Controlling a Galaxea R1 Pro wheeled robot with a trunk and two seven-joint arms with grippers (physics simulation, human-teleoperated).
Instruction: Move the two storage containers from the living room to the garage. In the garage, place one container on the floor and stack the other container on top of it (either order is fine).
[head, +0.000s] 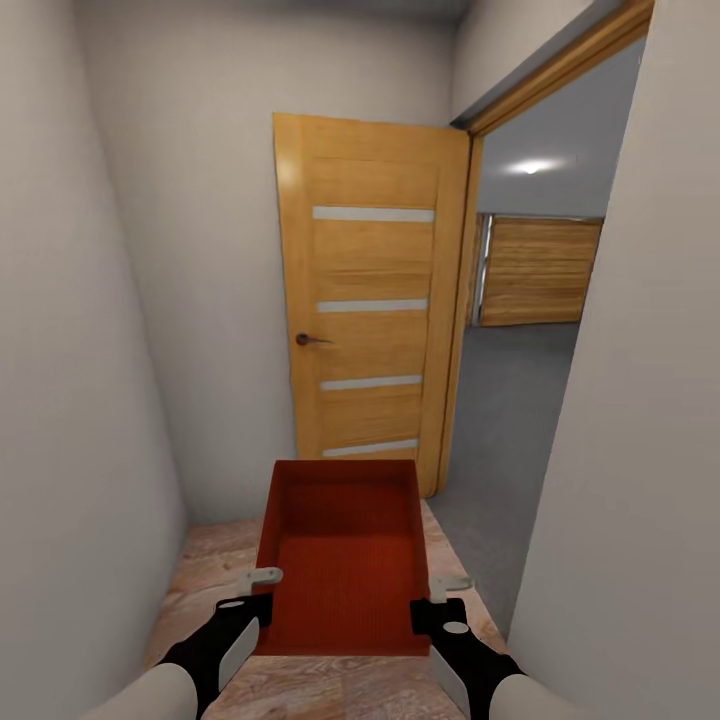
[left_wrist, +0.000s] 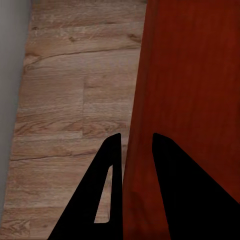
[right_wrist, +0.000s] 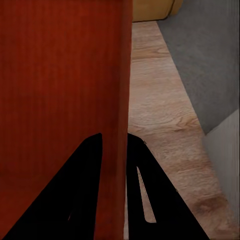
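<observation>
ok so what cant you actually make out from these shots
- Storage container underside: hidden in the head view by its own floor and walls.
- Most of the garage: cut off in the head view by the doorway frame and the near wall.
- Second container: cannot tell where it is.

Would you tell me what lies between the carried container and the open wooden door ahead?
Bare wood-plank floor, per the head view; the storage container is held off it, short of the door.
</observation>
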